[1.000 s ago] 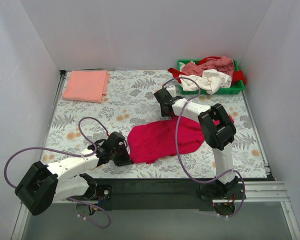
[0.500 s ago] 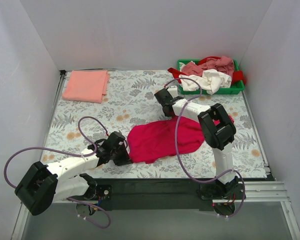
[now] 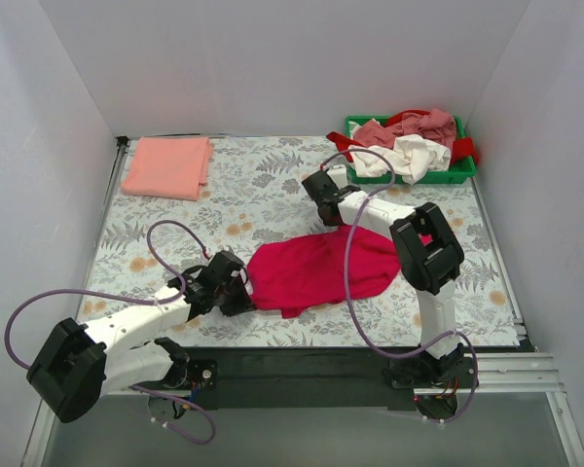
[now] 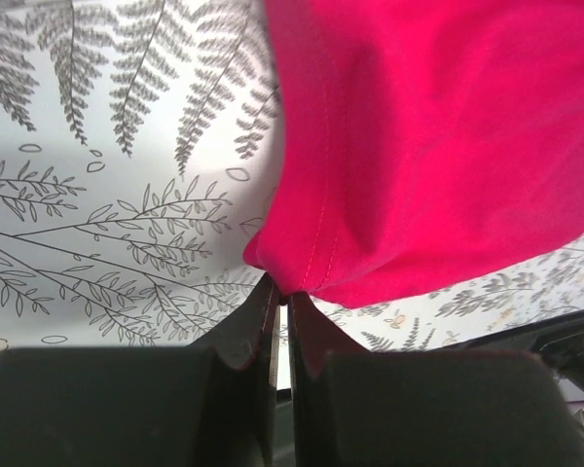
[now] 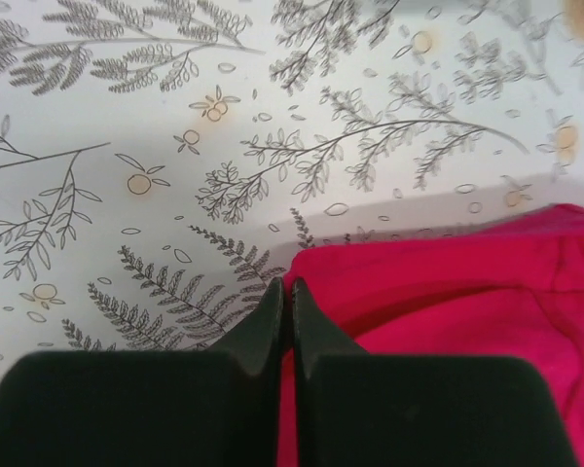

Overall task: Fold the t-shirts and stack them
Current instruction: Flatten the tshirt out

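Both arms work a crimson shirt [image 3: 316, 270] lying crumpled in the middle of the table [image 3: 263, 195]. The left gripper [image 4: 282, 297] is clamped on its near hem, and the right gripper [image 5: 284, 285] is pressed closed at its far edge, any cloth between the tips unclear. One salmon shirt [image 3: 167, 165] lies folded in the far-left corner; other shirts [image 3: 409, 146] wait heaped in the green bin [image 3: 419, 180].

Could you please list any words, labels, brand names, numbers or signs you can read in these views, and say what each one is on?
None: no readable text shows in any view.
The crimson t-shirt, the folded salmon t-shirt, the green bin and the clothes in it are plain.
The tablecloth bears only a fern-and-fruit pattern.
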